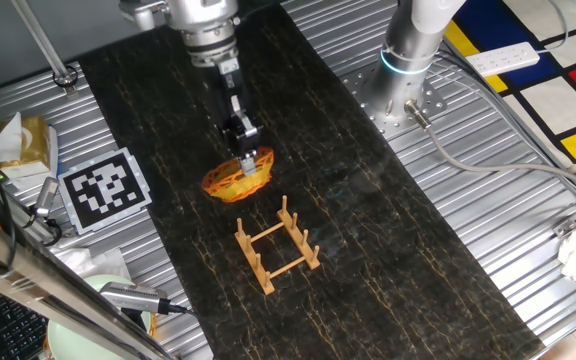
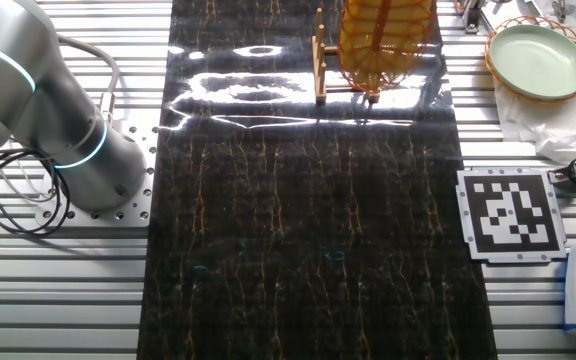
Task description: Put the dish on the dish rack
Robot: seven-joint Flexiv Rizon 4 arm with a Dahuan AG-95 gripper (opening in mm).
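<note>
Dish [image 1: 233, 181] in the air — the end effector [image 1: 252, 163] was clamped on its rim at the right edge, fingers pinching the woven lattice, and the orange-yellow bowl hung tilted above the dark marble-patterned counter [image 1: 368, 220]. Below and a little toward the camera sat the dish rack [image 1: 277, 246], upright on the counter, its pegs pointing up and nothing resting in it; the dish was near it but apart, not touching any peg in this view.

From the other fixed view the dish [image 2: 383, 40] showed at the top edge, standing almost on edge, its lattice ribs running downward, with the rack [image 2: 320, 60] just beside it on the left — only one row of pegs and a bar could be made out, and whether bowl and wood touched was not clear from that side. The arm's grey base [image 2: 38, 110] stood on the slatted metal at the left. Off to the right, a pale green plate [image 2: 538, 58] lay in a basket, and a black-and-white marker tag [image 2: 511, 212] lay flat beside the dark counter.
</note>
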